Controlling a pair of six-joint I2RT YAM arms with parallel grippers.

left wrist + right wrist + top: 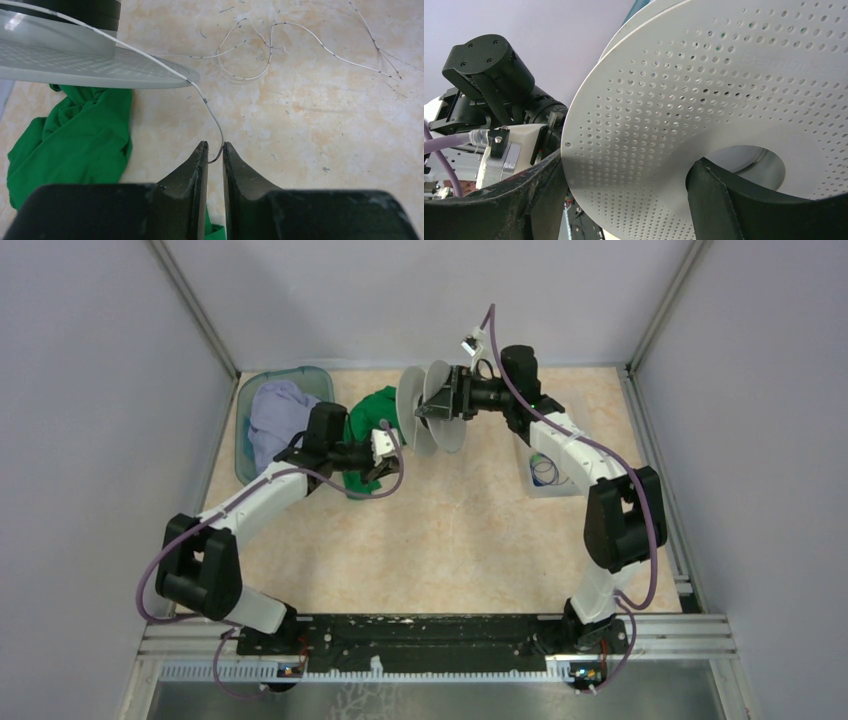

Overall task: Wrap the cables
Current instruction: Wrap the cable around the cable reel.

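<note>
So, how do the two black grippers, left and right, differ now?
The left gripper has narrow jaws with the hair-thin whitish cable between them; the right gripper has wide jaws holding the perforated pale-grey spool. The left hangs above the beige table; the right is lifted higher. Both have black fingers.

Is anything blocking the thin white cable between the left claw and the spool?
Nothing visible. The cable runs free from the left claw to the spool; the green cloth lies aside.

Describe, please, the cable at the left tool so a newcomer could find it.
Start at the pale perforated spool above the table. From its rim a hair-thin cable leads between the left tool's fingers. Unlike the boxed blue coil, it is whitish.
</note>
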